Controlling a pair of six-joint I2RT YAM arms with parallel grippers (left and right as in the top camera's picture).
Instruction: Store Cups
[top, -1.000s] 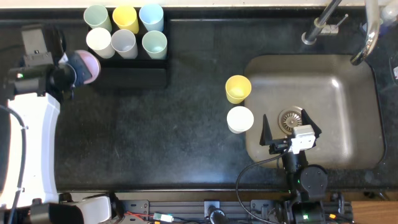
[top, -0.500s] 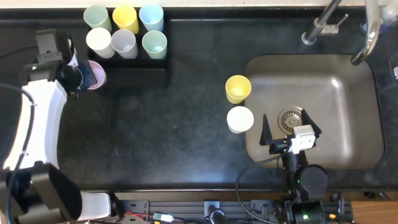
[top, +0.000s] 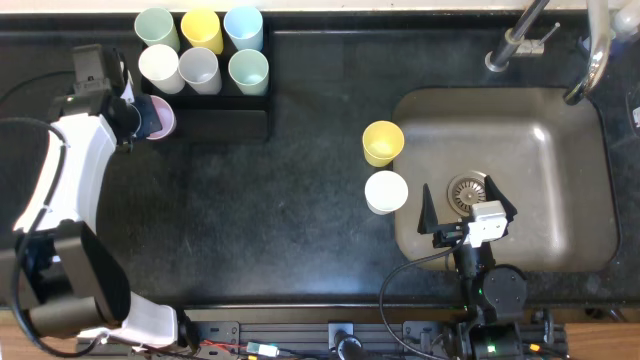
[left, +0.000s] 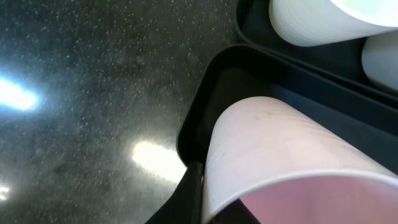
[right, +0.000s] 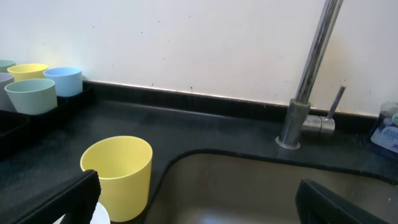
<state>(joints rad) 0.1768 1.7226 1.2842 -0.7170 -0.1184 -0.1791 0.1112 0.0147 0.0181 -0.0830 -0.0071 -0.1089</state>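
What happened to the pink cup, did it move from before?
Yes. In the top view the pink cup moved right, up against the left end of the black tray.

Dark speckled stone surface (top: 300, 200), level, with bright patches of reflected light (left: 15, 93). Steel sink (top: 560, 130) sunk in at the right, round drain (top: 466, 190) on its left side. Chrome tap (right: 311, 68) at the far edge. Plain white wall (right: 186, 43) behind.

Pink cup (top: 160, 117) tilts over the black tray (top: 225, 122) (yellow cup (top: 383, 142), white cup (top: 386, 191) stand beside the sink (top: 560, 150)).
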